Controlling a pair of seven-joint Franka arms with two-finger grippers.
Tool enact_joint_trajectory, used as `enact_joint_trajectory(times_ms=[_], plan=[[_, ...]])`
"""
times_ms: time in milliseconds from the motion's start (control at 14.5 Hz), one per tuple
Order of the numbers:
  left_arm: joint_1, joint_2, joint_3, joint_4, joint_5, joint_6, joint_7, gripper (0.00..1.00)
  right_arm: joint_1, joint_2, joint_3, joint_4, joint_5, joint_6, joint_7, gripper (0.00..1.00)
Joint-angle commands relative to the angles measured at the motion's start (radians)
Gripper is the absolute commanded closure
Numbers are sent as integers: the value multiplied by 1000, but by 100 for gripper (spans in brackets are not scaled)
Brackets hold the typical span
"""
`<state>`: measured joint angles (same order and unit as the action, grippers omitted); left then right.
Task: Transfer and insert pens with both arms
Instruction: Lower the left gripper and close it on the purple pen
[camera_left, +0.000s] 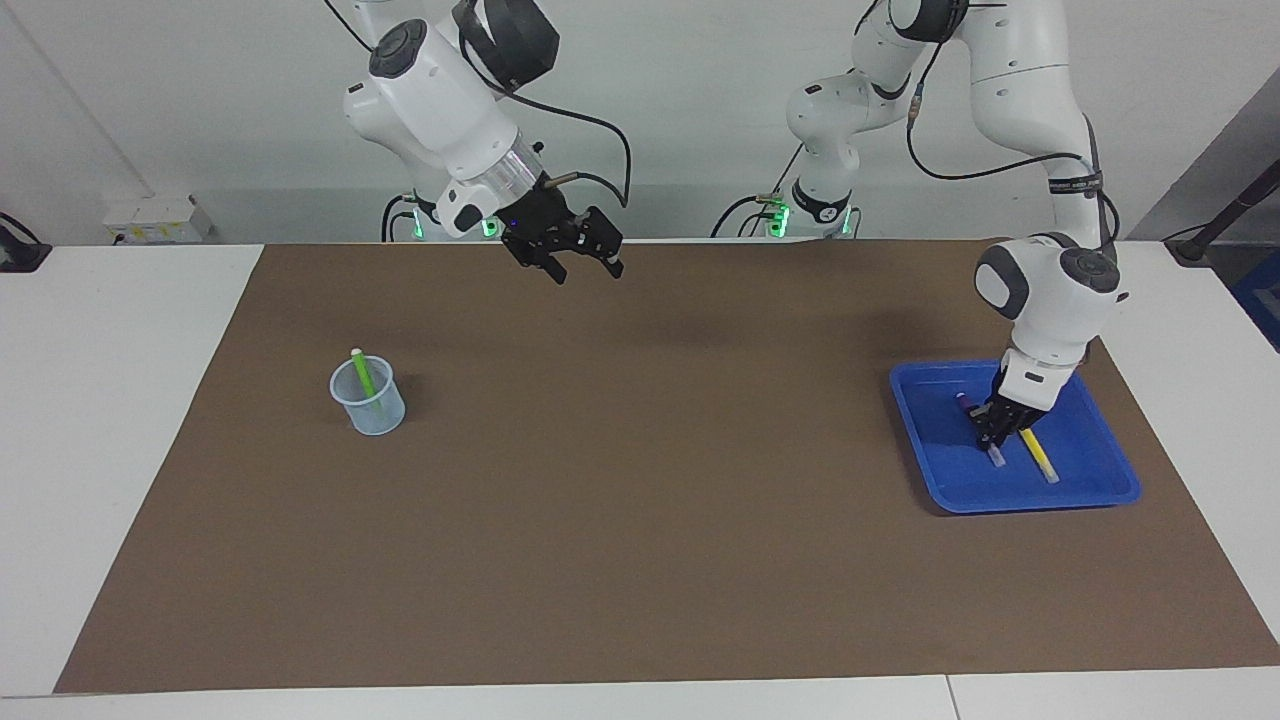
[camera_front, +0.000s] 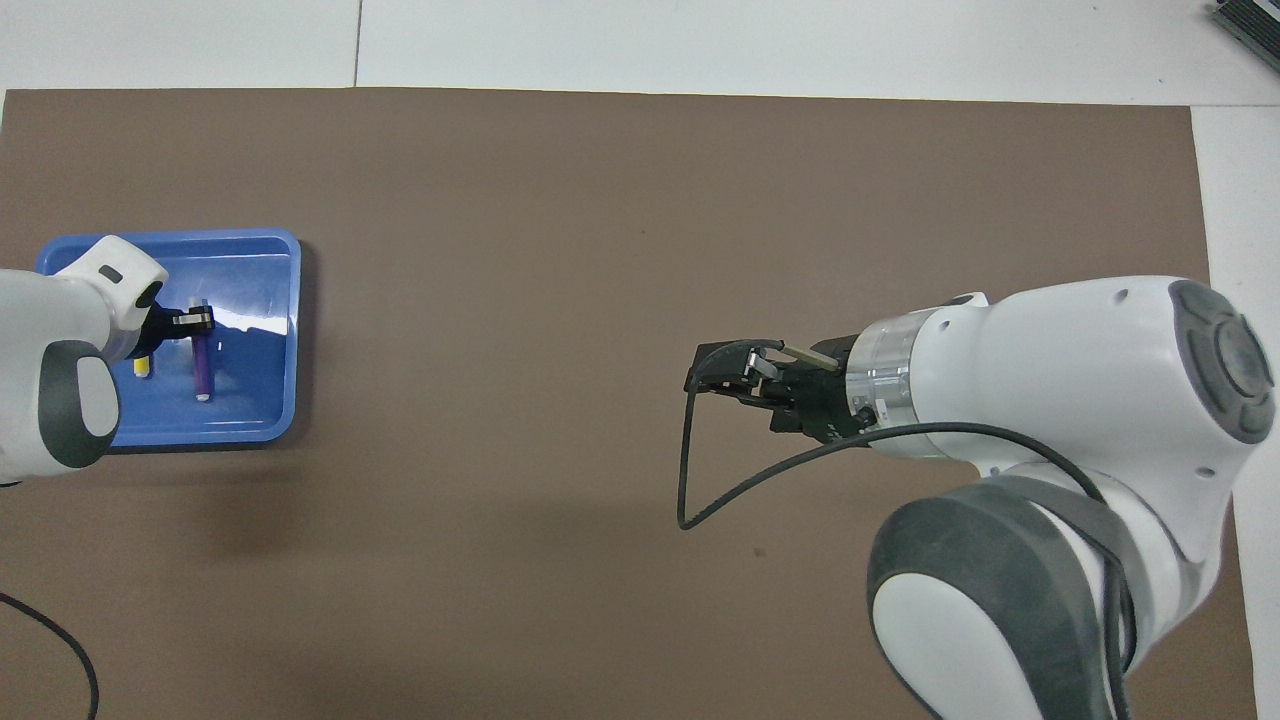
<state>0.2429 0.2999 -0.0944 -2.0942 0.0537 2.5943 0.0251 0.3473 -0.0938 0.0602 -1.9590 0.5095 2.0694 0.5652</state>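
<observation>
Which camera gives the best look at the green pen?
The facing view: the green pen stands in the clear cup on the brown mat, fully visible. In the overhead view, neither pen nor cup appears.
</observation>
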Motion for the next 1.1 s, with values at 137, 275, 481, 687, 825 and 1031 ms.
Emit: enact_joint_trajectory(times_ms=[137, 275, 481, 687, 825, 1031], plan=[[-4, 22, 2, 3, 9, 12, -14, 89, -11, -9, 4, -23, 52, 31, 13, 0], [-5, 12, 2, 3, 9, -6, -13, 89, -17, -9, 4, -23, 52, 28, 13, 0], [-10, -27, 2, 11, 9, -68, -11, 88, -19, -10, 4, -23, 52, 24, 13, 0], [-13, -45, 2, 10, 9, -88, -11, 88, -19, -10, 3, -23, 52, 24, 13, 0], [-14, -68, 2, 10, 9, -114, -10, 88, -19, -10, 3, -23, 50, 18, 13, 0], [-22, -126, 2, 13, 9, -195, -11, 88, -17, -10, 3, -23, 50, 24, 13, 0]])
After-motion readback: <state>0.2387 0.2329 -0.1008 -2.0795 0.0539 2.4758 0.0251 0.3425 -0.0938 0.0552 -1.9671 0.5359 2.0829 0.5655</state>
